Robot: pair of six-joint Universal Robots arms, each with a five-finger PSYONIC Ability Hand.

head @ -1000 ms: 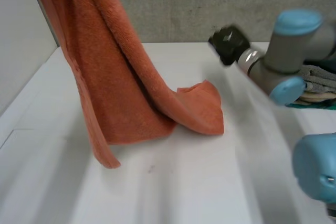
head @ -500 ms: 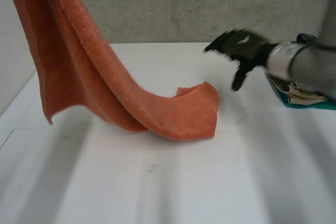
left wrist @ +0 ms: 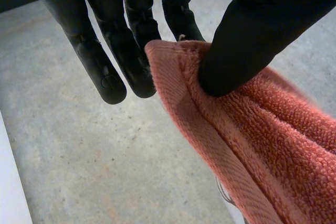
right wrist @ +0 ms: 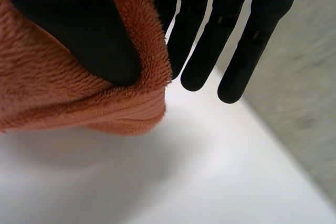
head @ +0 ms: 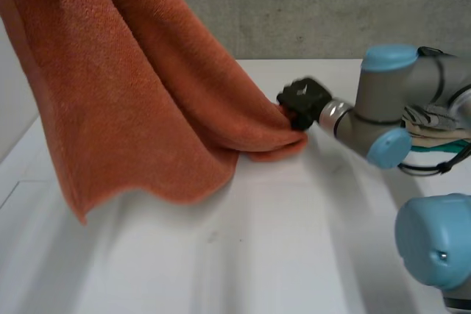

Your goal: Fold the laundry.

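Nearest, above the near side of the table (head: 243, 270): free lower hem of the orange towel (head: 140, 108), hanging loose, apparently clear of the table top.

Further in, just above the middle of the table: low end of the towel, bunched into a thick fold and clamped in the right hand (head: 300, 101). In the right wrist view, thumb pressed down on the fold, the other fingers straight behind it, cloth edge nipped between.

High above the left side of the table: the other end, a corner, pinched in the left hand (left wrist: 247, 30). Thumb pressing the hem against straight fingers, the cloth falling away below the thumb.

Long axis of the towel, therefore: a slant from high over the table's left side down to its middle, with much slack cloth sagging between. Both ends already inside a grip, so no hand nearer than the other. Probably calls next for raising the low end to the level of the high one and drawing the two apart, to open the cloth flat. Risk, as a judgement: the bunched fold slipping from under the thumb.

Farthest, at the table's far right side, behind the right arm (head: 386, 101): a pile of folded cloths (head: 434, 119).
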